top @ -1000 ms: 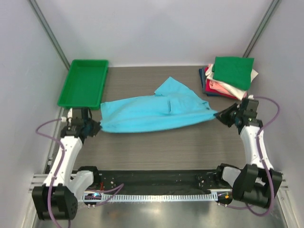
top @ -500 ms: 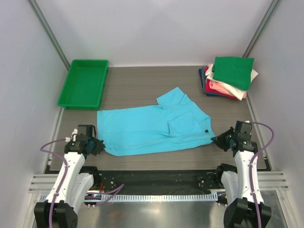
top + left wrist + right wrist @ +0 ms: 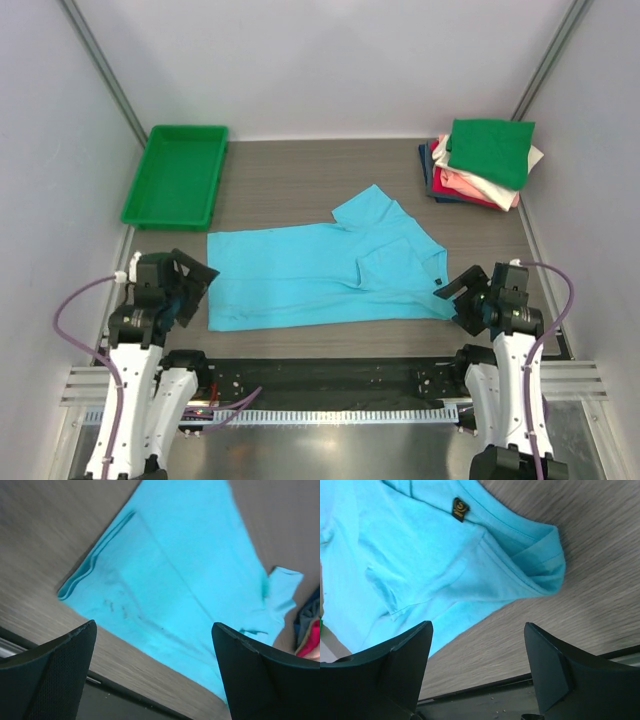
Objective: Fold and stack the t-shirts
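The wood-grain table [image 3: 300, 180] carries the turquoise t-shirt [image 3: 320, 275], which lies spread flat and lengthwise from left to right, with one sleeve sticking out along its far edge.

Each arm is drawn back to the table's near edge, wrist bent down. The left gripper [image 3: 200, 288] hovers just off the shirt's left edge, and the right gripper [image 3: 455, 305] sits just off the shirt's near right corner. Both point inward at the cloth. Their jaws are spread wide and released, with nothing between them.

A rigid green plastic tray [image 3: 166, 222] sits beyond the shirt's left end. A stack of folded shirts [image 3: 470, 185] lies beyond its right end, showing navy, red, pink and cream layers. A green shirt [image 3: 490, 150] lies skewed on top of the stack.

The overhead camera flattens the cloth. The left wrist camera shows a doubled edge at the shirt's left corner and a few dark specks [image 3: 116, 605] near it. The right wrist camera shows the right corner rolled into a soft fold. It also shows a small dark label [image 3: 460, 507] with a gold mark, stitched beside a seam.
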Tool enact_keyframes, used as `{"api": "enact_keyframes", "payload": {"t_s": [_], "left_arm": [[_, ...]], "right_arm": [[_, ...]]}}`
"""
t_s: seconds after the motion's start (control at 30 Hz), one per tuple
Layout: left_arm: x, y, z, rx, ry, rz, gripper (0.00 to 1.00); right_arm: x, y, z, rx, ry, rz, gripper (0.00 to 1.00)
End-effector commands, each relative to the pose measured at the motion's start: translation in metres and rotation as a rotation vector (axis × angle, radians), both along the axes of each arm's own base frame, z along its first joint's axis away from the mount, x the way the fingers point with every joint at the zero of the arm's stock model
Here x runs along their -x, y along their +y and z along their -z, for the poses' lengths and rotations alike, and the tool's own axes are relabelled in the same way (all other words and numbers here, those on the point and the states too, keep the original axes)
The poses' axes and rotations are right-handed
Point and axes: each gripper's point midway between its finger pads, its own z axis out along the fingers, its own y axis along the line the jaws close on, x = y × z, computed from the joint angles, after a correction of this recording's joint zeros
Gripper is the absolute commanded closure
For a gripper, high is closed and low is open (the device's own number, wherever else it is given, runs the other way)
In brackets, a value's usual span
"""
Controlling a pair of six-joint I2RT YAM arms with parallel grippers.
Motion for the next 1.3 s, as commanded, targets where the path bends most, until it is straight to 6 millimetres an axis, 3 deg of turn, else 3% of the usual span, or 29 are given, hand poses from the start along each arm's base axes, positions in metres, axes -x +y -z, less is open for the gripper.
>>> {"api": "enact_keyframes", "payload": {"t_s": [0.0,0.13,0.17,0.2,0.23,0.3,0.33,0.4,0.43,0.47,0.5,0.53,0.57,0.6,0.67,0.7,0.73,0.8,0.97,1.1,1.13,1.27], "left_arm": [[-0.011,0.012,-0.050,-0.157,-0.135,0.114,0.03],[-0.026,0.026,-0.069,-0.303,-0.108,0.193,0.04],[-0.031,0.029,-0.070,-0.323,-0.106,0.194,0.04],[-0.035,0.032,-0.065,-0.353,-0.075,0.219,0.04],[-0.037,0.032,-0.062,-0.358,-0.064,0.232,0.04],[-0.045,0.031,-0.054,-0.365,-0.044,0.267,0.04],[-0.046,0.026,-0.052,-0.351,-0.041,0.290,0.04],[-0.050,0.023,-0.047,-0.343,-0.046,0.317,0.05],[-0.051,0.023,-0.045,-0.337,-0.043,0.311,0.05],[-0.051,0.023,-0.045,-0.337,-0.045,0.308,0.05],[-0.051,0.023,-0.046,-0.337,-0.049,0.305,0.05],[-0.049,0.024,-0.048,-0.340,-0.062,0.298,0.05],[-0.050,0.026,-0.050,-0.344,-0.073,0.281,0.05],[-0.049,0.027,-0.050,-0.344,-0.081,0.276,0.05],[-0.049,0.027,-0.055,-0.346,-0.115,0.266,0.05],[-0.049,0.028,-0.055,-0.347,-0.118,0.263,0.05],[-0.049,0.028,-0.056,-0.348,-0.121,0.261,0.05],[-0.050,0.028,-0.057,-0.345,-0.128,0.261,0.06],[-0.050,0.035,-0.053,-0.339,-0.104,0.231,0.07],[-0.051,0.043,-0.051,-0.335,-0.090,0.197,0.07],[-0.051,0.044,-0.050,-0.333,-0.087,0.195,0.07],[-0.051,0.049,-0.049,-0.330,-0.079,0.174,0.07]], "right_arm": [[-0.027,0.003,-0.037,0.009,-0.139,-0.080,0.20],[-0.091,0.024,-0.091,-0.020,-0.342,-0.201,0.20],[-0.105,0.024,-0.093,0.039,-0.329,-0.203,0.18],[-0.125,0.032,-0.123,0.083,-0.389,-0.239,0.18],[-0.139,0.063,-0.109,0.104,-0.316,-0.348,0.18],[-0.169,0.077,-0.115,0.204,-0.307,-0.412,0.18],[-0.199,0.096,-0.117,0.228,-0.281,-0.457,0.18],[-0.232,0.103,-0.111,0.273,-0.254,-0.483,0.18],[-0.259,0.109,-0.135,0.297,-0.312,-0.500,0.18],[-0.281,0.108,-0.096,0.352,-0.218,-0.505,0.18],[-0.297,0.109,-0.092,0.383,-0.201,-0.511,0.18],[-0.322,0.109,-0.117,0.431,-0.246,-0.506,0.18],[-0.340,0.113,-0.076,0.457,-0.164,-0.534,0.19],[-0.363,0.118,-0.096,0.479,-0.226,-0.528,0.20],[-0.384,0.115,-0.077,0.539,-0.197,-0.537,0.22],[-0.393,0.117,-0.045,0.545,-0.150,-0.558,0.23],[-0.404,0.121,-0.051,0.549,-0.179,-0.558,0.23],[-0.416,0.126,-0.027,0.547,-0.160,-0.577,0.24],[-0.422,0.134,0.010,0.535,-0.124,-0.613,0.27],[-0.411,0.140,0.027,0.548,-0.088,-0.643,0.34],[-0.405,0.138,0.039,0.554,-0.064,-0.648,0.35],[-0.393,0.134,0.052,0.553,-0.039,-0.651,0.58]]}}
